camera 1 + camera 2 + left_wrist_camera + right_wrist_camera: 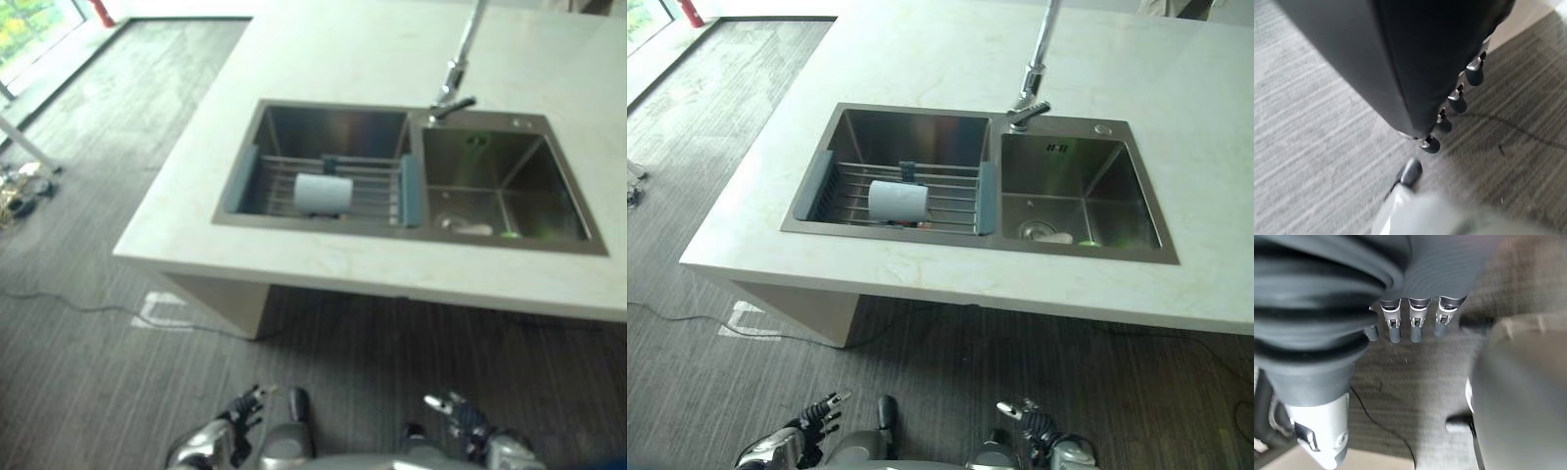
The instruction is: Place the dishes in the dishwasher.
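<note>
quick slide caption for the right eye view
Pale cup lying on a wire rack in the steel double sink; both hands low, empty.

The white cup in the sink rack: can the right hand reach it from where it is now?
Probably not yet: the right hand hangs low above the floor, and the cup lies in the rack beyond the counter edge.

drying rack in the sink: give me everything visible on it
The drying rack spans the left basin of the steel double sink, its grey-blue end pieces sitting at the basin's left and right rims. Between them run thin parallel metal rods, apparently steel. It sits level, raised above the basin floor. A pale cylindrical cup lies on its side on the rods, left of centre, with a small dark clip-like part just behind it. Small coloured bits show under the cup; I cannot tell what they are.
</note>
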